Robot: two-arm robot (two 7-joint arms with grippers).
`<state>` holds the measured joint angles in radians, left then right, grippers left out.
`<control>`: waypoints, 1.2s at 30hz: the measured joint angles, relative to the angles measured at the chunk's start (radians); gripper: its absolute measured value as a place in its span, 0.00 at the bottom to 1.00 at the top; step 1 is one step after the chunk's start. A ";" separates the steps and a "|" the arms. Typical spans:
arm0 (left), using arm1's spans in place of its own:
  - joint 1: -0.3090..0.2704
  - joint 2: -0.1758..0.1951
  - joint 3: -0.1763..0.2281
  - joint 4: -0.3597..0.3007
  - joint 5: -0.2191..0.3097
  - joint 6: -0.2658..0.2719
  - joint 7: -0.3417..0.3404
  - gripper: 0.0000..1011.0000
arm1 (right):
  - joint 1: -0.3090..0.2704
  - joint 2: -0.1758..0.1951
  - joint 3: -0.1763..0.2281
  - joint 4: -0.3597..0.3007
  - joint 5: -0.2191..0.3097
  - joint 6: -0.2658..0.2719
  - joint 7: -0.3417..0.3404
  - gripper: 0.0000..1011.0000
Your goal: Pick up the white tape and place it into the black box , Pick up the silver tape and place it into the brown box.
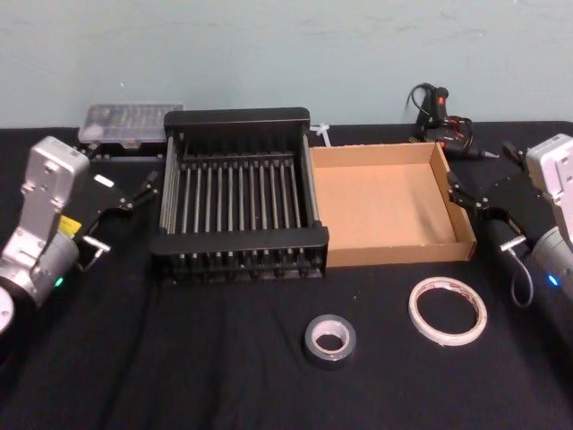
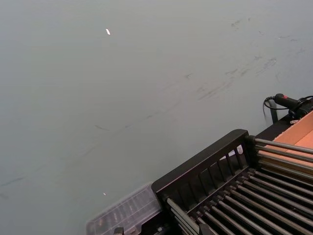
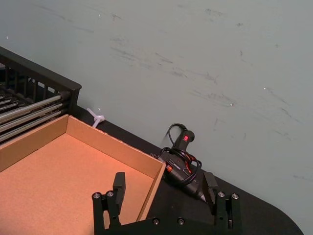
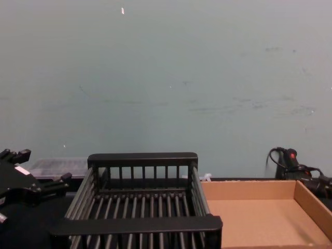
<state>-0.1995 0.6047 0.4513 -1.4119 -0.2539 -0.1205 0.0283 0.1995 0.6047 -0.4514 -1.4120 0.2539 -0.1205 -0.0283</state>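
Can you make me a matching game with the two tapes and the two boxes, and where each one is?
1. white tape
2. silver tape
3. black box
4. brown box

A. behind the white tape
B. nearest the robot, left of the other roll
C. beside the left end effector
D. on the cloth, on the right

Pairs: 1-D, 2-B, 3-C, 4-A

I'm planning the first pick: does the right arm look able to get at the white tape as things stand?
Probably yes. The white tape lies flat in the open on the black table, apart from the silver tape. The right gripper hovers open beside the brown box, nothing between.
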 joint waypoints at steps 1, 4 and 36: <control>0.000 0.000 0.000 0.000 0.000 0.000 0.000 0.99 | 0.000 0.000 0.000 0.000 0.000 0.000 0.000 0.99; 0.000 0.000 0.000 0.000 0.000 0.000 0.000 0.99 | 0.000 0.000 0.000 0.000 0.000 0.000 0.000 0.99; 0.000 0.000 0.000 0.000 0.000 0.000 0.000 0.99 | -0.214 0.068 0.131 -0.273 0.106 0.171 0.118 0.99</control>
<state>-0.1995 0.6047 0.4513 -1.4119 -0.2539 -0.1205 0.0283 -0.0144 0.6725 -0.3204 -1.6852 0.3597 0.0504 0.0894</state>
